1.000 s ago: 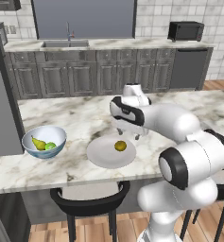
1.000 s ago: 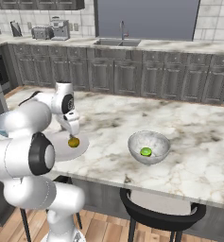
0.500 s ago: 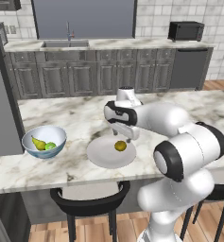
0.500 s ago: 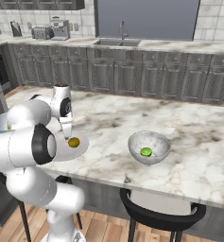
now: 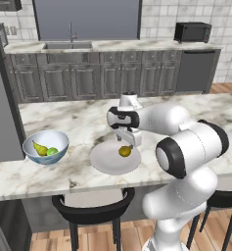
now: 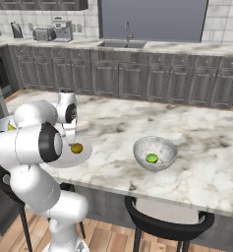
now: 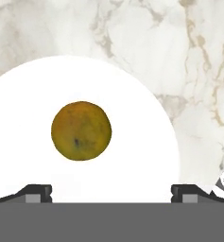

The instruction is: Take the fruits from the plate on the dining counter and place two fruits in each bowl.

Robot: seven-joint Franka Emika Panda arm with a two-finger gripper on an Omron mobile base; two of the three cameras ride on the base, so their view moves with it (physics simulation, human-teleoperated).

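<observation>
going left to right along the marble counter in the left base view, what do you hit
pale blue bowl holding the pear and then a lime-green fruit → flat plate → yellow-brown fruit on the plate, with the open gripper just above it

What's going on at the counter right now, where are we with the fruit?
The open gripper hangs just above the plate, not yet lined up over the last fruit there, the round yellow-brown one. The pale blue bowl holds a pear and a lime-green fruit. The greyish bowl has one green fruit, so it needs one more.
</observation>
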